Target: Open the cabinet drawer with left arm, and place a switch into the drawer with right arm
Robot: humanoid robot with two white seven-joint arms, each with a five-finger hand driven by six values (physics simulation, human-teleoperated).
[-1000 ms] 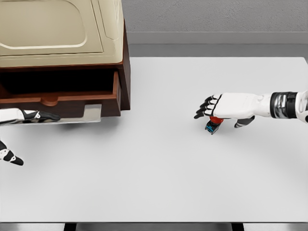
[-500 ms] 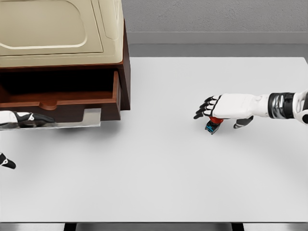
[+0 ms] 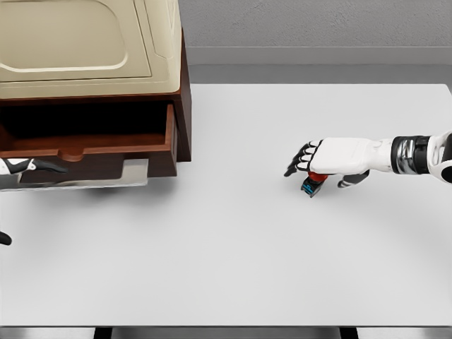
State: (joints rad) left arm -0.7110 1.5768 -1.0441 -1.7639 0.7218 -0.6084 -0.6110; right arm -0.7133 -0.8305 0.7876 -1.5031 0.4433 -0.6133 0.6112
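Drawer [image 3: 92, 145] of the cabinet [image 3: 85, 49] stands pulled out, the left hand [image 3: 28, 167] just below its front, fingers loose, holding nothing. On the white table [image 3: 226, 247], the right hand [image 3: 326, 161] hovers, fingers spread, over the small red-and-blue switch [image 3: 311, 183].

Single head view, high, facing down at table [image 3: 233, 240]

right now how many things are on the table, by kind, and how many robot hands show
cabinet: 1
drawer, open: 1
switch: 1
hands: 2, left hand by the drawer, right hand over the switch
total: 5
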